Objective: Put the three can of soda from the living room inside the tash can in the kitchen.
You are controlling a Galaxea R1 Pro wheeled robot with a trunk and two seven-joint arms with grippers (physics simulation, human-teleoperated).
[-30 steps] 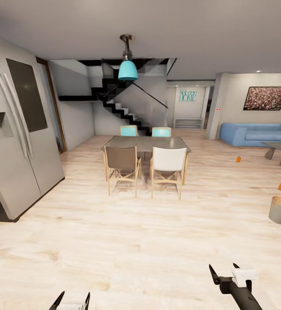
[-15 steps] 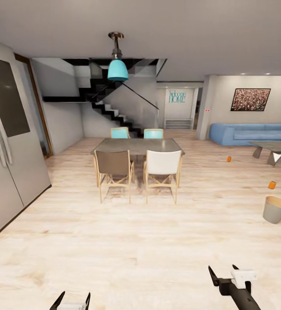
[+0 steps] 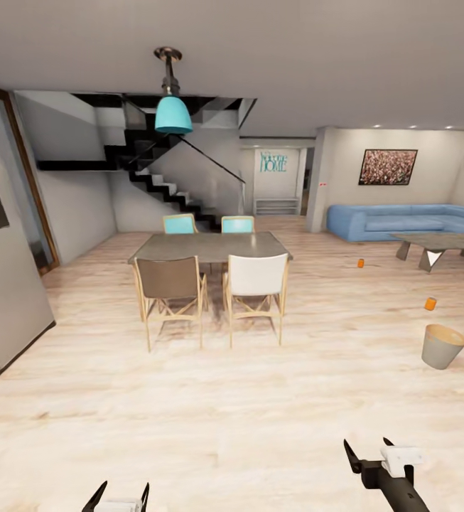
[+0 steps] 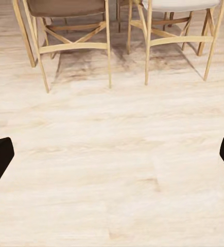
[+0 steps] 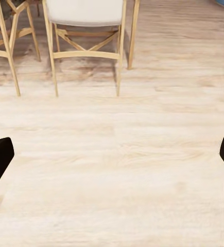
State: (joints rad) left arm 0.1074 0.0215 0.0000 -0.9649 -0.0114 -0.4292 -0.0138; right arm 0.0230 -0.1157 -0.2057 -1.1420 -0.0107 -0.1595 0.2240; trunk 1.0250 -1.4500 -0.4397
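Observation:
Two orange soda cans stand on the wood floor at the right: one point(image 3: 430, 304) just beyond the trash can point(image 3: 442, 345), the other point(image 3: 360, 263) farther off toward the blue sofa point(image 3: 402, 221). The blue can is out of view. The trash can is pale grey, brown inside, and leans slightly. My left gripper point(image 3: 120, 493) and right gripper point(image 3: 369, 451) hang at the bottom of the head view, both open and empty, far from the cans. In the left wrist view the gripper point(image 4: 112, 157) spans bare floor; the right gripper point(image 5: 112, 157) does likewise.
A grey dining table point(image 3: 210, 247) with several chairs stands ahead at centre, under a teal lamp point(image 3: 173, 114). The grey fridge point(image 3: 4, 284) edges in at the left. A low grey table point(image 3: 441, 243) fronts the sofa. Stairs point(image 3: 168, 181) rise behind. Wide open floor lies between me and the trash can.
The whole view has swung to the right: fridge, table, cans and trash can all slid leftward in the picture. Both grippers stay as they were, open.

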